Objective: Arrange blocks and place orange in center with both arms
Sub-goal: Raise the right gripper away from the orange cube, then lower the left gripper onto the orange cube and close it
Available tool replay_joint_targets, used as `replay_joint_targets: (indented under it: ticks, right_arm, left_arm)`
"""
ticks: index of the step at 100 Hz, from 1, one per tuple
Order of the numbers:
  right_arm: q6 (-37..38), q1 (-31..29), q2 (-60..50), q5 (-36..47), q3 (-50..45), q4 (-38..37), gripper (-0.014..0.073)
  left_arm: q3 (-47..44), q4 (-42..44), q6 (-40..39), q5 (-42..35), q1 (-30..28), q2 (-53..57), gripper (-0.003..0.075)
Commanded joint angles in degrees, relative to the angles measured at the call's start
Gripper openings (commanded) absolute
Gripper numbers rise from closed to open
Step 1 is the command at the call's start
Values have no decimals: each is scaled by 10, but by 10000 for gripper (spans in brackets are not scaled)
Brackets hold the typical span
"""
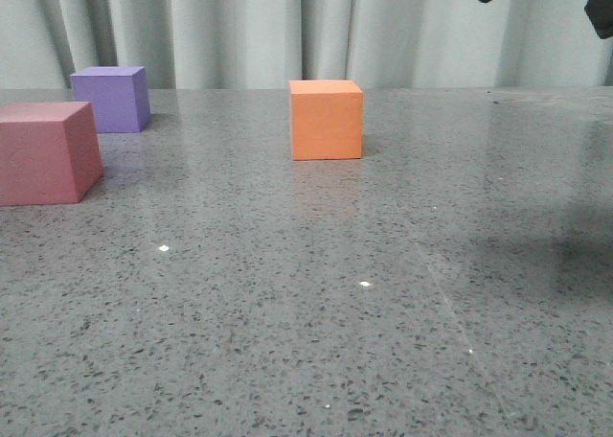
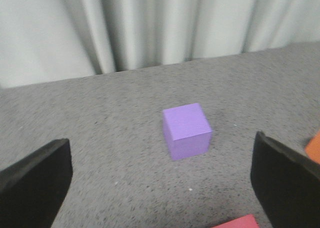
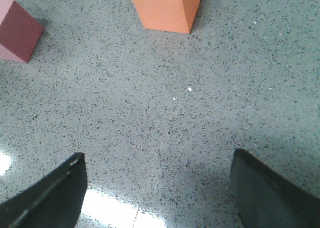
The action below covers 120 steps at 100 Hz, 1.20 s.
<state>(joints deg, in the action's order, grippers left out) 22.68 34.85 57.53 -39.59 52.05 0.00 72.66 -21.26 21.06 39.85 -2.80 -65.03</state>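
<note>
Both pairs of jaws stand spread wide and hold nothing: you can see this in each wrist view, where the dark fingers sit at the lower corners with bare table between them.

Your left gripper [image 2: 160,188] has the purple cube [image 2: 186,130] lying straight ahead of its gap, a little right of centre, resting flat on the table [image 2: 100,138] with one vertical edge turned toward you. It is a cube, so no long axis matters; what matters is that its faces are skewed to the fingers, so a wrist turn looks needed before you close.

Your right gripper [image 3: 157,188] has the orange cube [image 3: 166,8] ahead at the top of its frame, well apart from the fingers and nearly in line with the gap. The pink cube [image 3: 17,30] lies at the upper left there, farther off.

By the front view, orange [image 1: 326,119] sits just right of centre frame, purple [image 1: 112,98] upper left, and pink [image 1: 46,151] at the left edge, nearer the camera. The right arm shows only as dark shapes at the upper right, high above the table; the left arm does not appear at all. Only the wrist views show the jaws; only the front view shows the spacing of all three cubes.
</note>
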Motion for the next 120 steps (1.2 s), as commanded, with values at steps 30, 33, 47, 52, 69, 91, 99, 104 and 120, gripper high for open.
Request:
replay_joint_targets:
  ticks: [30,33,47,52,69,91,99,104,120]
  right_arm:
    - [-5,-1,-11,41,14,0,590]
    - [-5,-1,-11,43,14,0,590]
    - [-5,-1,-11,55,14,0,590]
    - [-5,-1,-11,57,14,0,590]
    - [-5,-1,-11,59,14,5,590]
    - [-5,-1,-11,59,14,5,590]
    - [-5,-1,-11,59,14,6,590]
    - [-5,-1,-11,59,14,6,590]
    - [-5,-1,-11,59,14,6,590]
  left_arm:
    - [204,-177,223,131,10,-165,692]
    - [218,-176,238,142,16,-176,691]
    - [263,-175,309,175,64,-223,692]
    - [275,-171,331,186,84,-238,692]
    - [310,-136,387,206,164,-287,692]
    - [343,-70,414,199,249,-347,691]
    - [357,-63,414,194,271,-367,692]
    - [364,-63,414,185,281,-379,692]
    - [371,-63,414,159,302,-411,692]
